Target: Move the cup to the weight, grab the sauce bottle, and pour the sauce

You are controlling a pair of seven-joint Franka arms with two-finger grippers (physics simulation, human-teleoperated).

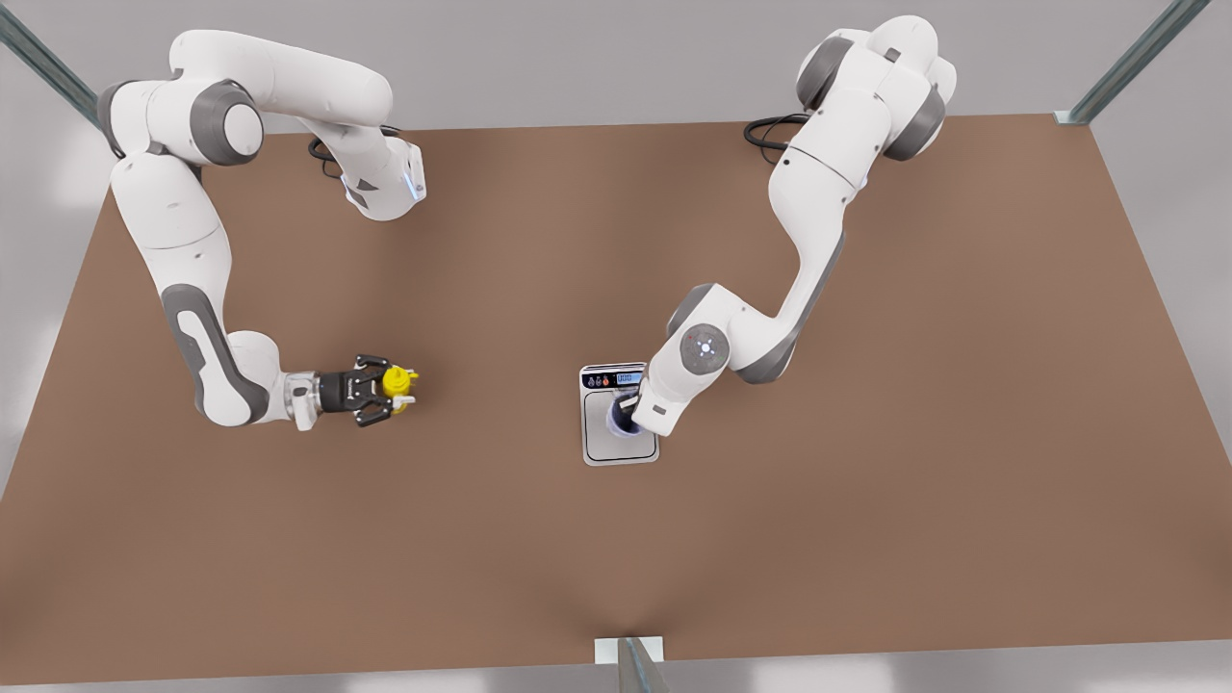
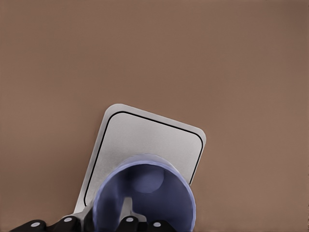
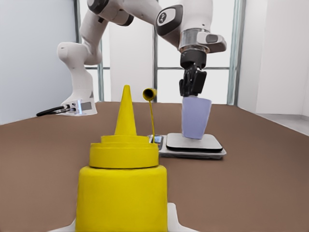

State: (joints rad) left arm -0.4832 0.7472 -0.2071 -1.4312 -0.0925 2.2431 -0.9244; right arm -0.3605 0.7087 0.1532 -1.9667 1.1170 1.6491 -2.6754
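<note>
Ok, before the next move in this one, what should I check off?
1. Cup over the kitchen scale's plate: ok.
2. Cup standing flat on the plate: cannot tell; it looks slightly tilted.
3. Left gripper released from the cup: not ok, it pinches the rim.
4. Sauce bottle upright on the table: ok.
5. Right gripper flanking the bottle: ok; firm hold: cannot tell.

My brown table (image 1: 866, 500) carries the weight (image 1: 602, 445) near its middle and the sauce bottle (image 1: 395, 382) toward the front view's left
</note>
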